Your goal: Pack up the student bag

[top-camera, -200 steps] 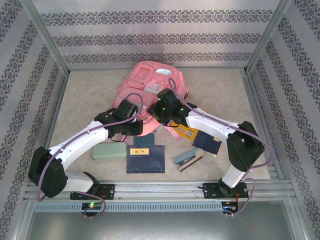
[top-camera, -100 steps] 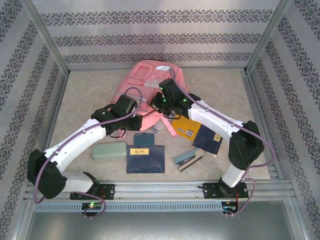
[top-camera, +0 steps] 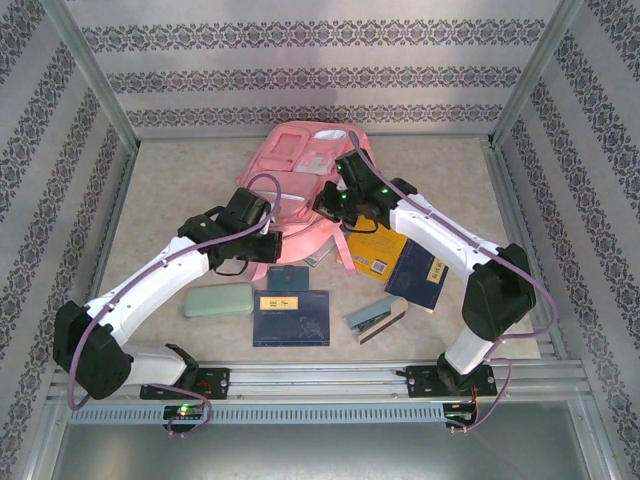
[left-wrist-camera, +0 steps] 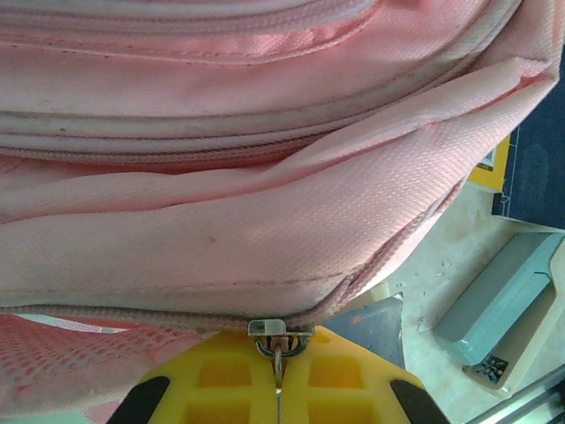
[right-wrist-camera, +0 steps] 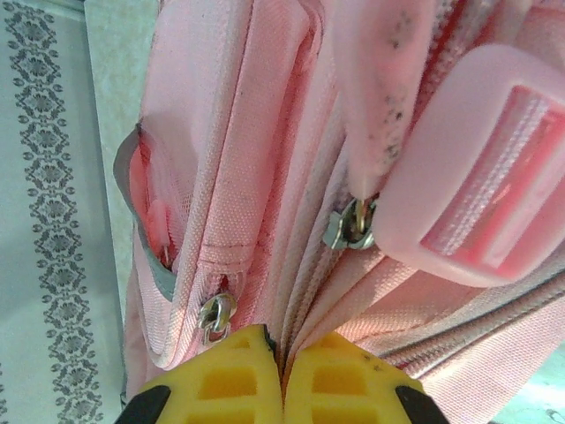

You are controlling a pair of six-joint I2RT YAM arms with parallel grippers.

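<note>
Moved slightly farther since the earlier frame, the left gripper (left-wrist-camera: 278,393) is clamped on a zipper pull (left-wrist-camera: 280,346) at the near edge of the student bag (top-camera: 298,160), which lies centre-far on the table (top-camera: 170,200). Shifted slightly farther and to the right, the right gripper (right-wrist-camera: 282,362) is pinched together on the bag's fabric.

light: bright, even | shadows: soft | wrist views: near-field blur
</note>
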